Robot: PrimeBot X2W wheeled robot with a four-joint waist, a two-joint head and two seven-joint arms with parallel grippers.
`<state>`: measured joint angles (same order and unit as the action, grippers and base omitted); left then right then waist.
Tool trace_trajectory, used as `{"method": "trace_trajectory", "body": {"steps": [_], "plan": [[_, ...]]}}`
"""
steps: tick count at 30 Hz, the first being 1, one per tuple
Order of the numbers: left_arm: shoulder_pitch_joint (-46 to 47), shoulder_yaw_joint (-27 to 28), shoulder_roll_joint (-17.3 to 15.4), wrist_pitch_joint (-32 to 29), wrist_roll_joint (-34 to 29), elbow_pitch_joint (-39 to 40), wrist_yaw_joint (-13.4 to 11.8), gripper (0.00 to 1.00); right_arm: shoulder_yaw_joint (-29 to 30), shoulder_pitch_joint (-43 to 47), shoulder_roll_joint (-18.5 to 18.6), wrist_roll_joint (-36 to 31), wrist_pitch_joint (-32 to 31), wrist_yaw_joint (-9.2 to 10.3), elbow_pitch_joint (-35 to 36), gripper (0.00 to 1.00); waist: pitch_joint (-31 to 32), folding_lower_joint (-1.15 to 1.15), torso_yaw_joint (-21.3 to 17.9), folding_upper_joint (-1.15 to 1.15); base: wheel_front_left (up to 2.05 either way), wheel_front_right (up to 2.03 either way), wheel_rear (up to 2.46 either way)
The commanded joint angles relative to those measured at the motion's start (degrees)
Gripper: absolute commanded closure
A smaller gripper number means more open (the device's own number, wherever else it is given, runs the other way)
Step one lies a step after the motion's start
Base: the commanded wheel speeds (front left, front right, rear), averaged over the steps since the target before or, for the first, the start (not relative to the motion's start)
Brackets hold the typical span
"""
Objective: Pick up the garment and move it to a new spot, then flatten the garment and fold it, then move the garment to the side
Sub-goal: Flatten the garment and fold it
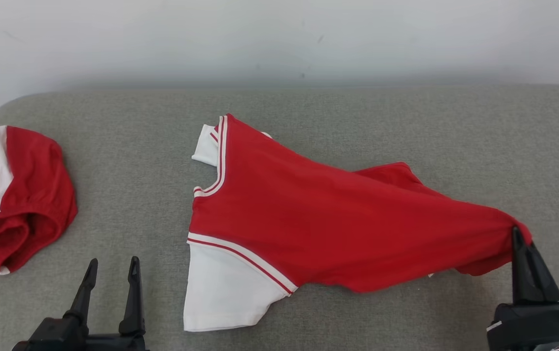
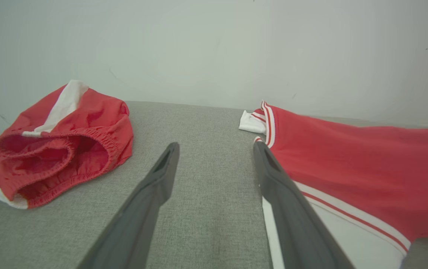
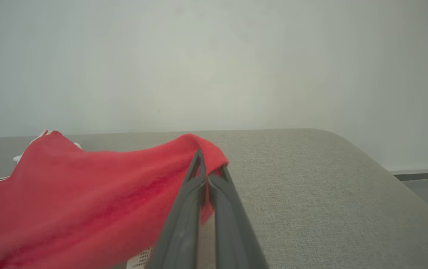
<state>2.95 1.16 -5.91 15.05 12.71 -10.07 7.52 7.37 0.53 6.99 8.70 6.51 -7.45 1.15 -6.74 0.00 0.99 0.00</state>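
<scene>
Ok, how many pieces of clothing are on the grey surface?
2. A red and white shirt lies in the middle, one corner pinched by the right gripper; crumpled red shorts sit at the robot's far left. None looks hidden.

My left gripper sits low at my left, fingers spread wide, pointing forward. My right gripper, low right, is pinched tight on the garment.

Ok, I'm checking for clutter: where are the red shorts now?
Head view: the red shorts lie bunched at the left edge of the grey surface, apart from the red shirt, ahead and left of the left gripper.
</scene>
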Motion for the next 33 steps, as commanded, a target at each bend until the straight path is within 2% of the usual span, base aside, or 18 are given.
{"method": "trace_trajectory", "body": {"steps": [1, 6, 11, 16, 22, 23, 24, 25, 29, 33], "plan": [[0.5, -0.1, 0.1, 0.2, 0.2, -0.3, -0.1, 0.00, -0.3, 0.2, -0.2, 0.4, -0.3, -0.08, 0.4, 1.00, 0.3, 0.00, 0.5, 0.00, 0.00, 0.00, 0.00], [0.6, -0.8, 0.2, 0.2, 0.4, -0.6, -0.1, 0.00, -3.4, -3.1, 0.8, 0.6, -1.7, -0.08, -0.8, 1.00, 1.2, 0.00, 2.4, 0.00, 0.00, 0.00, 0.00], [0.4, -1.6, 0.3, 0.2, 0.5, -1.1, -0.1, 0.00, -7.7, -10.0, 3.7, 0.9, -1.9, -0.08, -7.5, 1.00, 1.9, 0.00, 4.7, 0.00, 0.00, 0.00, 0.00], [-0.1, -2.8, 0.5, 0.2, 0.7, -1.4, -0.1, 0.00, -10.5, -18.4, 6.1, 1.6, -0.8, -0.07, -19.3, 1.00, 1.9, 0.00, 6.6, 0.00, 0.00, 0.00, 0.00], [-0.1, -3.7, 0.6, 0.2, 0.7, -2.0, -0.1, 0.00, -12.4, -27.7, 7.0, 1.9, 1.6, -0.07, -37.6, 1.00, 1.9, 0.00, 7.6, 0.00, 0.00, 0.00, 0.00], [-0.1, -3.8, 0.6, 0.2, 0.7, -2.0, -0.1, 0.00, -12.5, -28.8, 7.0, 1.8, 1.7, -0.08, -40.6, 0.89, 2.0, 0.00, 7.6, 0.00, 0.00, 0.00, 0.00], [-0.2, -4.1, 0.6, 0.2, 0.7, -2.2, -0.1, 0.00, -12.5, -29.8, 7.0, 1.5, 2.0, -0.08, -43.9, 0.61, 2.2, 0.00, 7.7, 0.00, 0.00, 0.00, 0.00], [-0.2, -4.2, 0.7, 0.2, 0.6, -2.3, -0.1, 0.00, -12.8, -30.8, 6.8, 1.3, 1.7, -0.08, -46.8, 0.00, 2.2, 0.00, 7.7, 0.00, 0.00, 0.00, 0.00], [-0.5, -4.5, 0.7, 0.2, 0.5, -2.4, -0.1, 0.00, -14.5, -34.0, 6.0, 1.8, 4.7, -0.07, -53.5, 0.00, 2.6, 0.00, 7.3, 0.00, 0.00, 0.00, 0.00], [-0.9, -4.6, 0.8, 0.2, 0.5, -2.4, -0.1, 0.00, -16.4, -35.3, 6.1, 2.9, 7.0, -0.07, -55.9, 0.00, 2.6, 0.00, 6.0, 0.00, 0.00, 0.00, 0.00]]}}
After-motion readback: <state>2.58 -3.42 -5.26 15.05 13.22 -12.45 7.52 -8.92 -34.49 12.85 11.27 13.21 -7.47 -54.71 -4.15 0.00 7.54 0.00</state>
